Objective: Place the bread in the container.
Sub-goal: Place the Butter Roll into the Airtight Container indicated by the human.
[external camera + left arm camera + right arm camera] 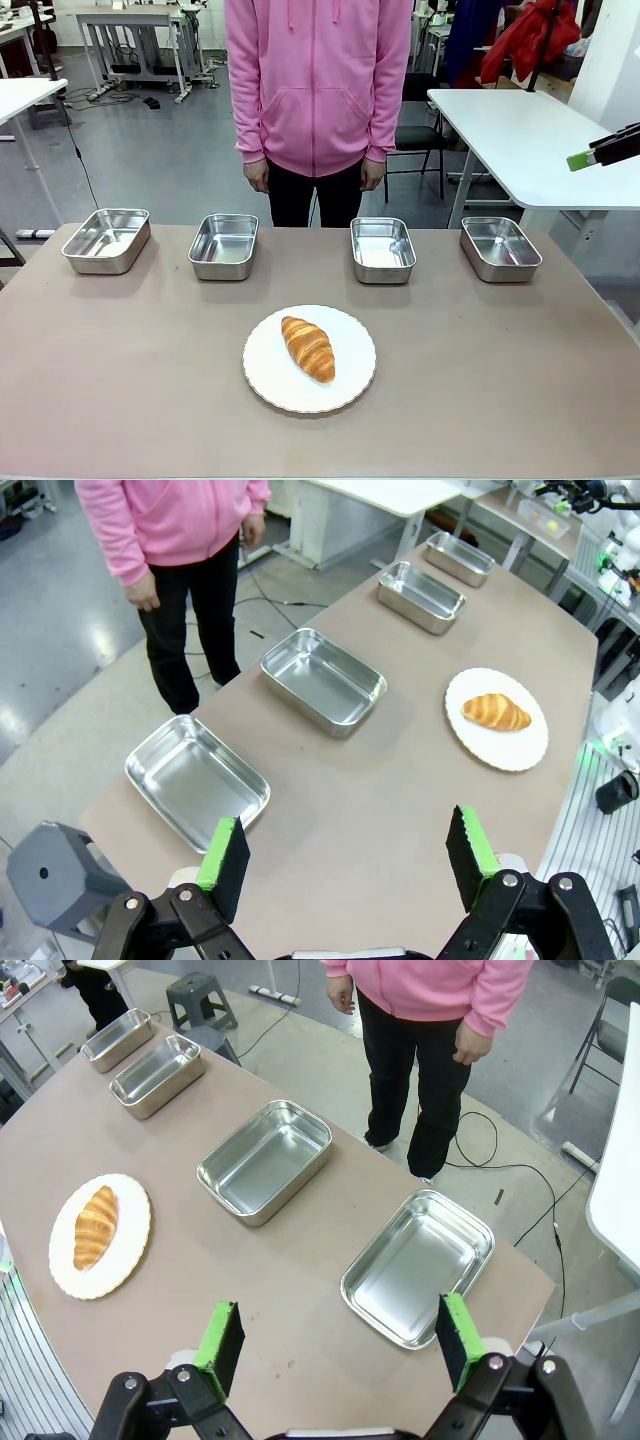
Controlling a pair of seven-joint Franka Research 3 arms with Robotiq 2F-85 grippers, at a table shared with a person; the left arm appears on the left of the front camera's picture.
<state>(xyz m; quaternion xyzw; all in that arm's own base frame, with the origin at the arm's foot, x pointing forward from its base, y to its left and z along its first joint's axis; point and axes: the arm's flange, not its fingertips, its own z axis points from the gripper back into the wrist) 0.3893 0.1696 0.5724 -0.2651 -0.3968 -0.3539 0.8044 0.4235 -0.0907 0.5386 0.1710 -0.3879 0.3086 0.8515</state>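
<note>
The front view looks from the near edge of the table [120, 400] straight across to a person [318, 90] at the far side, with four pans [223, 245] running across mid-frame. The left wrist view looks steeply down from above one short end, past the left gripper [348, 825] at its bottom edge. The right wrist view mirrors it from the opposite end, over the right gripper [339, 1305]. All three share the pans, the person and the plate [350, 385] with the croissant [308, 347].
</note>
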